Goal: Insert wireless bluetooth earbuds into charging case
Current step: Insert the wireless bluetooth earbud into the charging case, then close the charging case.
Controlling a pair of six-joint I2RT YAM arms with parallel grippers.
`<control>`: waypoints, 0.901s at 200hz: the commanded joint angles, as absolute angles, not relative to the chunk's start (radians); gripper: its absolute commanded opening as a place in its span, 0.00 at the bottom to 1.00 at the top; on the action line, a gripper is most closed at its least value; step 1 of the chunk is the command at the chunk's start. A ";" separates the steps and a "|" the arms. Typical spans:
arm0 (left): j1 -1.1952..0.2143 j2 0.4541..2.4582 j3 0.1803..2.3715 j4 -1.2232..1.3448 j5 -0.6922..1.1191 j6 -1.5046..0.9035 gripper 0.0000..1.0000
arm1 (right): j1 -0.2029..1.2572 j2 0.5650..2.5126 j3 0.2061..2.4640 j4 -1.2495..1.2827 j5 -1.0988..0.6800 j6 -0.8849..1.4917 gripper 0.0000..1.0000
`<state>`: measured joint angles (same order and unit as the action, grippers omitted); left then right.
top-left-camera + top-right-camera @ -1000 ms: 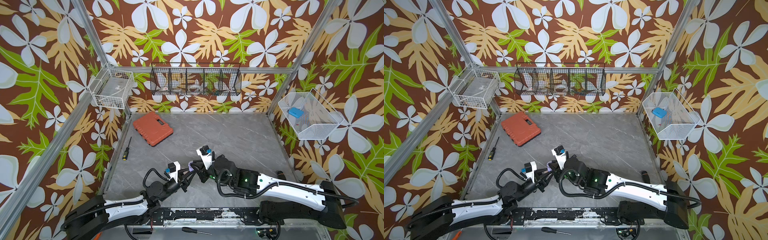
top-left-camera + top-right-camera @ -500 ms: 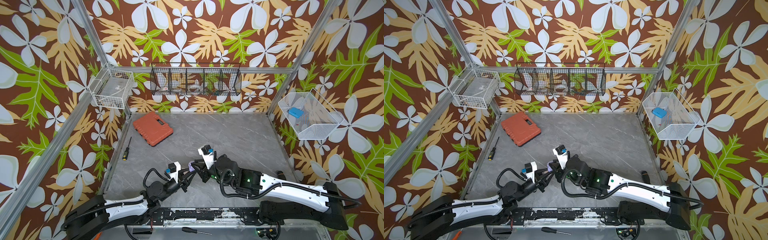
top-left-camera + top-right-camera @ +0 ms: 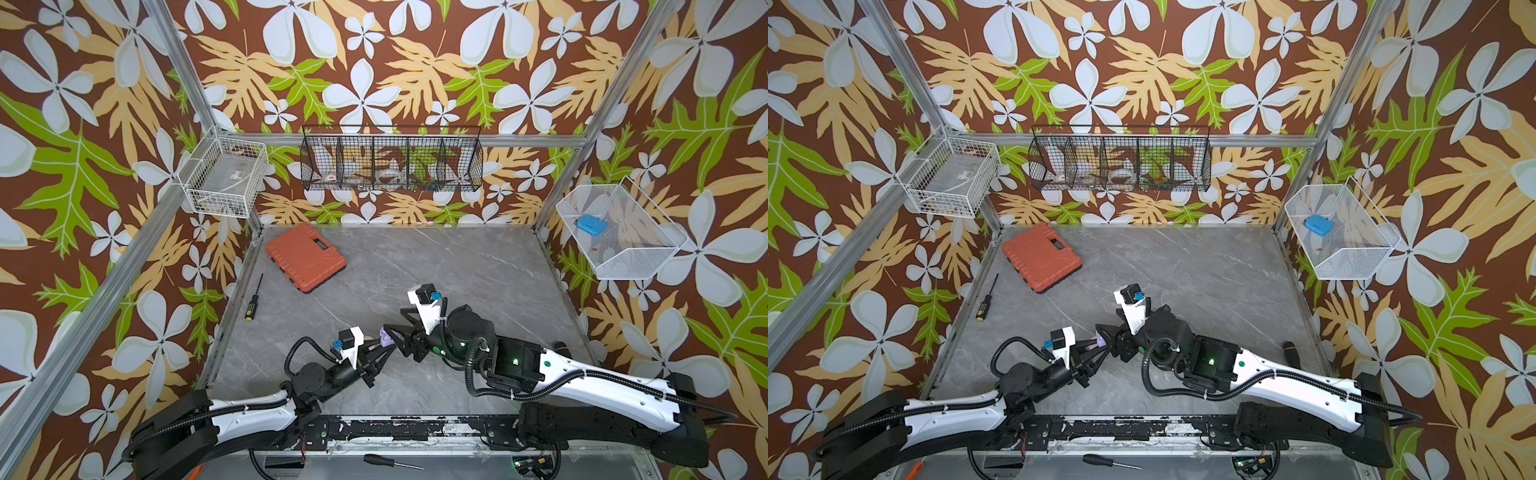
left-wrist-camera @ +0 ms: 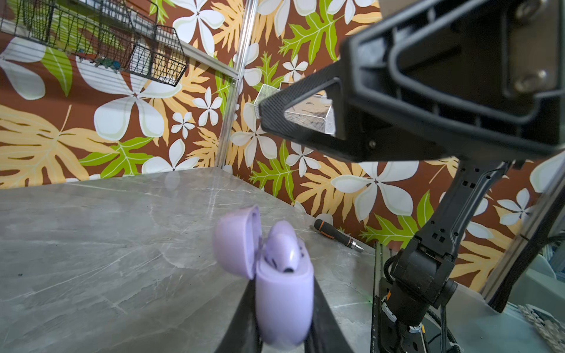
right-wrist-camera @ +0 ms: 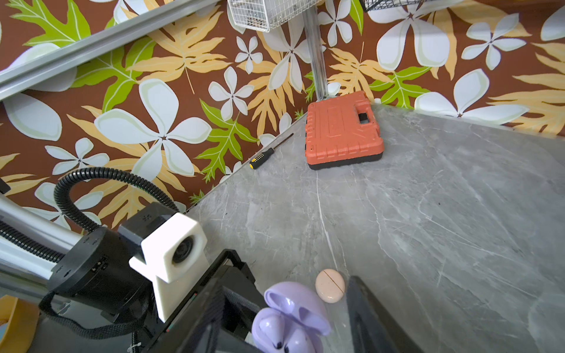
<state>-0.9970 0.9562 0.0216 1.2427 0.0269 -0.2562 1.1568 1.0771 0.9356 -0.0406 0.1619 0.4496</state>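
Note:
My left gripper [image 4: 281,308] is shut on a lavender charging case [image 4: 284,299] and holds it well above the table with its lid [image 4: 235,241] open. Two lavender earbuds [image 5: 272,328] sit in its wells. In both top views the case [image 3: 386,336] [image 3: 1100,338] hangs at the table's front middle, between the two arms. My right gripper [image 5: 286,284] is open. Its fingers [image 5: 367,308] stand on either side of the case and do not touch it. A closed pale pink case [image 5: 330,285] lies on the table just beyond.
An orange tool case [image 3: 305,257] lies at the back left, with a yellow-and-black screwdriver [image 3: 253,297] by the left wall. A black-handled screwdriver [image 3: 1289,353] lies near the right wall. Wire baskets [image 3: 390,162] hang on the walls above the grey table [image 3: 478,266].
My right gripper's jaws have opened and it has drawn slightly back and to the right from the case. The left gripper and the case have stayed put.

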 commanded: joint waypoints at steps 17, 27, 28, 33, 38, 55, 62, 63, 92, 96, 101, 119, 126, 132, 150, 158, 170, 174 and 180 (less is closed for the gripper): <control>-1.002 0.950 0.032 1.322 0.135 -0.197 0.00 | 1.121 1.053 0.949 -0.079 0.059 0.427 0.74; -1.003 0.947 0.032 1.327 0.149 -0.192 0.00 | 1.120 1.053 0.951 -0.100 0.054 0.413 0.74; -1.003 0.946 0.032 1.327 0.151 -0.192 0.00 | 1.121 1.054 0.950 -0.102 0.054 0.411 0.74; -1.005 0.946 0.032 1.329 0.157 -0.189 0.00 | 1.121 1.053 0.949 -0.111 0.046 0.403 0.73; -1.005 0.944 0.031 1.331 0.161 -0.186 0.00 | 1.121 1.050 0.947 -0.120 0.046 0.395 0.74; -1.008 0.939 0.028 1.336 0.167 -0.178 0.00 | 1.121 1.029 0.922 -0.124 0.041 0.377 0.75; -1.008 0.937 0.027 1.335 0.168 -0.175 0.00 | 1.121 1.014 0.907 -0.114 0.031 0.370 0.77; -1.008 0.937 0.026 1.336 0.167 -0.174 0.00 | 1.121 1.013 0.904 -0.113 0.028 0.369 0.77; -1.010 0.941 0.026 1.334 0.167 -0.166 0.00 | 1.121 0.979 0.877 -0.119 0.005 0.342 0.85; -1.010 0.942 0.026 1.335 0.167 -0.166 0.00 | 1.121 0.977 0.876 -0.123 0.006 0.339 0.85; -1.009 0.943 0.026 1.334 0.170 -0.164 0.00 | 1.122 0.977 0.875 -0.129 0.006 0.335 0.86; -1.010 0.947 0.028 1.333 0.173 -0.160 0.00 | 1.125 0.986 0.878 -0.148 0.001 0.329 0.87; -1.011 0.949 0.028 1.335 0.174 -0.159 0.00 | 1.133 0.989 0.877 -0.150 0.006 0.323 0.88; -1.011 0.948 0.026 1.333 0.173 -0.158 0.00 | 1.143 0.989 0.878 -0.152 0.020 0.318 0.88; -1.013 0.947 0.026 1.334 0.172 -0.156 0.00 | 1.161 0.998 0.880 -0.159 0.035 0.303 0.89; -1.013 0.948 0.025 1.333 0.173 -0.154 0.00 | 1.162 1.003 0.882 -0.163 0.043 0.301 0.89; -1.015 0.947 0.026 1.334 0.175 -0.155 0.00 | 1.163 1.011 0.882 -0.169 0.051 0.299 0.89; -1.015 0.947 0.025 1.334 0.175 -0.155 0.00 | 1.164 1.012 0.882 -0.171 0.054 0.299 0.89; -1.015 0.946 0.025 1.334 0.176 -0.155 0.00 | 1.164 1.014 0.882 -0.172 0.060 0.299 0.89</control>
<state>-1.0142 0.9485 0.0250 1.2846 0.1658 -0.1600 1.1603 1.0069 0.8776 -0.1638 0.0307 0.3130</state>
